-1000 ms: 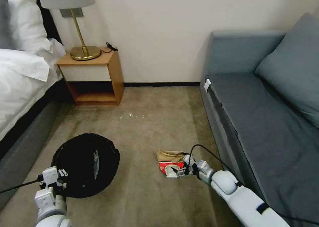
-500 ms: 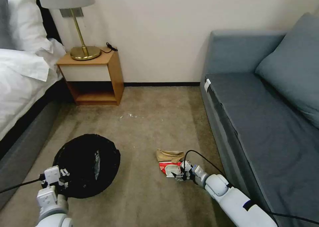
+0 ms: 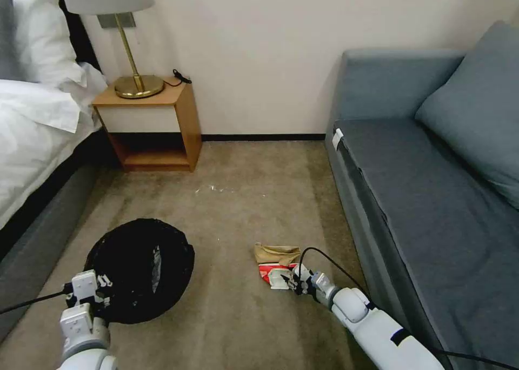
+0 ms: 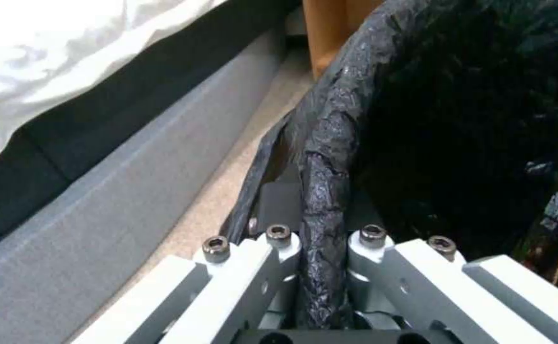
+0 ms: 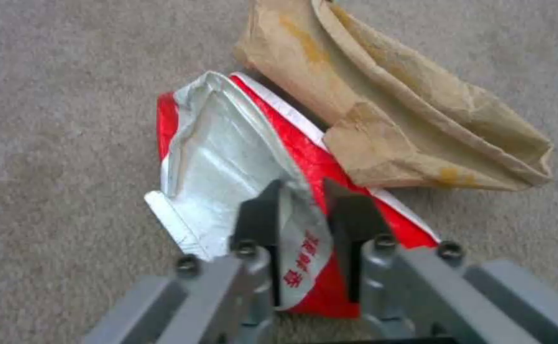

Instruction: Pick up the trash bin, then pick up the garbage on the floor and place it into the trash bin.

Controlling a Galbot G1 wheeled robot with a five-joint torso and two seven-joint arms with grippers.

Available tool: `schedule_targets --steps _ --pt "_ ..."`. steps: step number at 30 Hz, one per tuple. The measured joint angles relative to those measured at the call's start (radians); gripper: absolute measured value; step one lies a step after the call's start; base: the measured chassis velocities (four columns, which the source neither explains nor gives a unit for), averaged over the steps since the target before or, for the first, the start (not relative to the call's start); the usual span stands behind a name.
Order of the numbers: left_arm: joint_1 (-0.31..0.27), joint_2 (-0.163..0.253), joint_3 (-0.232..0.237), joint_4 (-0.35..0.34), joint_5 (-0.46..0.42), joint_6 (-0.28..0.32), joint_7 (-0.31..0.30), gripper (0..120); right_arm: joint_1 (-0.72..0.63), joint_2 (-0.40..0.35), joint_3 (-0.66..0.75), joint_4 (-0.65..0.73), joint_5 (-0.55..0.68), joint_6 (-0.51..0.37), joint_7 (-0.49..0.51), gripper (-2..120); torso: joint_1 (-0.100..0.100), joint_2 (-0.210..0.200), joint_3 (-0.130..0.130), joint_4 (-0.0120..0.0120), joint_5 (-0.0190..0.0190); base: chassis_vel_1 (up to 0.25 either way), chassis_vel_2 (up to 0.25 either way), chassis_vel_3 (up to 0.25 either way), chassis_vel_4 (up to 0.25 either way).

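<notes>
The trash bin [image 3: 141,270], lined with a crinkly black bag, is at the lower left of the head view beside the bed. My left gripper [image 3: 91,294] is shut on its near rim; in the left wrist view the bag-covered rim [image 4: 326,157] runs between the closed left gripper [image 4: 320,236]. A red-and-white packet [image 3: 272,275] lies on the carpet touching crumpled tan paper [image 3: 277,252]. My right gripper [image 3: 289,281] is at the packet's right edge. In the right wrist view the right gripper [image 5: 303,212] pinches a raised fold of the packet [image 5: 221,157], with the tan paper [image 5: 393,110] just beyond.
A grey sofa [image 3: 432,186] runs along the right, close to my right arm. The bed [image 3: 32,143] and its dark base line the left. A wooden nightstand [image 3: 151,126] with a brass lamp [image 3: 132,83] stands at the back wall. Open carpet [image 3: 243,197] lies between.
My right gripper has moved straight down onto the packet and closed on its fold. The left gripper and the bin have barely moved.
</notes>
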Motion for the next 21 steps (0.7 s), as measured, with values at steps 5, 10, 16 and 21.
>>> schedule_targets --steps 5,10,16,21 --pt "0.0 -0.001 0.003 0.0 0.004 0.0 0.0 4 -0.018 -0.022 -0.004 0.051 0.021 0.007 0.001 0 0.0 0.0 0.0 -0.0001 0.0 0.0 0.0 0.0 0.0" --pt "0.0 -0.003 0.006 0.001 0.008 -0.001 0.001 4 -0.04 -0.076 -0.046 0.147 0.052 0.005 -0.004 0 0.0 0.0 0.0 -0.0001 -0.0001 0.0 0.0 0.0 0.0" --pt "0.001 -0.003 0.008 0.001 0.014 -0.003 0.002 4 -0.059 -0.126 -0.031 0.258 0.185 0.12 -0.212 0 0.0 0.0 0.0 0.0 0.0 0.0 0.0 0.0 0.0" --pt "0.0 -0.005 0.011 0.004 0.014 -0.003 0.004 4 -0.057 -0.137 -0.052 0.348 0.343 0.205 -0.298 0 0.0 0.0 0.0 -0.0002 -0.0004 0.0 0.0 0.0 0.0"
